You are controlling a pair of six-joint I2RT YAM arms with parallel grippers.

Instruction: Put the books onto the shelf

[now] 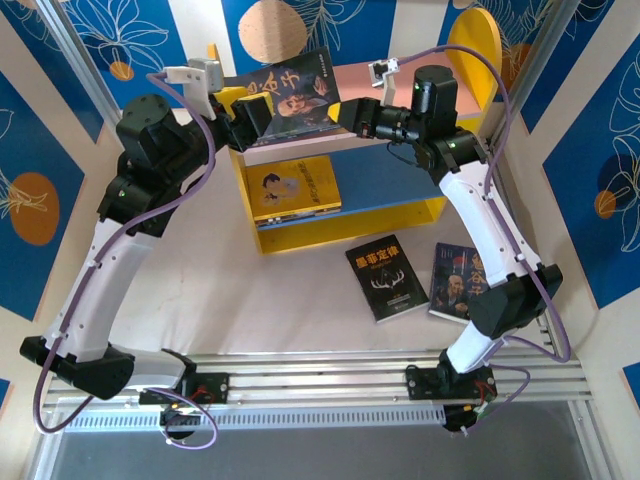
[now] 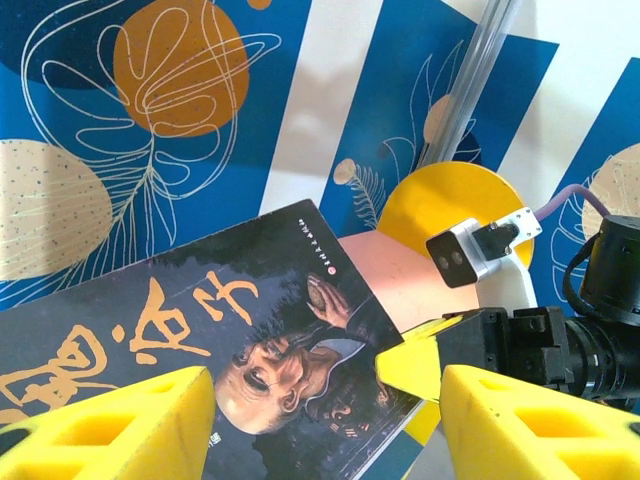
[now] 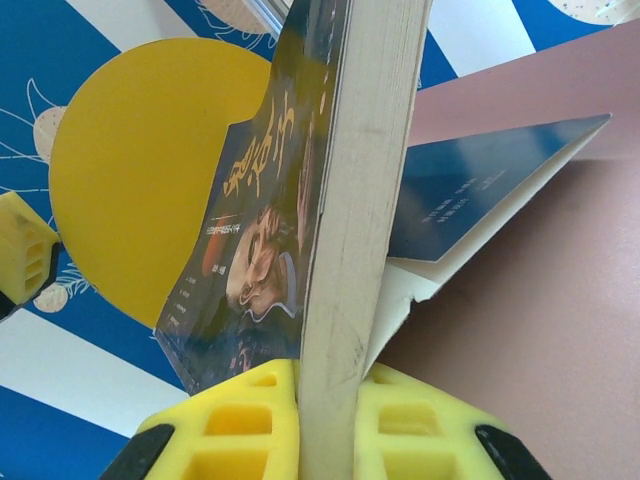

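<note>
Right gripper (image 1: 345,112): clamped narrow on the right-hand edge of a portrait book (image 1: 290,95). In the right wrist view, both yellow pads (image 3: 250,415) pressed flat against the page block (image 3: 360,200), with no gap showing.
Right gripper, wrist view (image 3: 330,425): the back cover (image 3: 480,195) hung splayed away from the pages, outside the grip.
Left gripper (image 1: 245,112): at the book's left edge, jaws spread wide. In the left wrist view (image 2: 325,400), its yellow fingers (image 2: 120,430) stood far apart with the cover's lower edge between them. Contact with the book could not be told.
Portrait book, left wrist view (image 2: 250,350): cover facing the camera and tilted, with the right gripper's yellow fingertip (image 2: 420,365) at its far corner.
Portrait book, position: held up over the pink upper board (image 1: 355,75) of the shelf (image 1: 345,225), cover tipped towards the overhead camera. Whether it rested on the board could not be told.
Yellow book (image 1: 295,187): lay flat on the blue lower board (image 1: 395,175), towards its left end.
Antlers book (image 1: 387,278): flat on the table (image 1: 280,310), in front of the shelf.
Second portrait book (image 1: 455,280): flat on the table just beside the antlers book, its right part hidden under the right arm.
</note>
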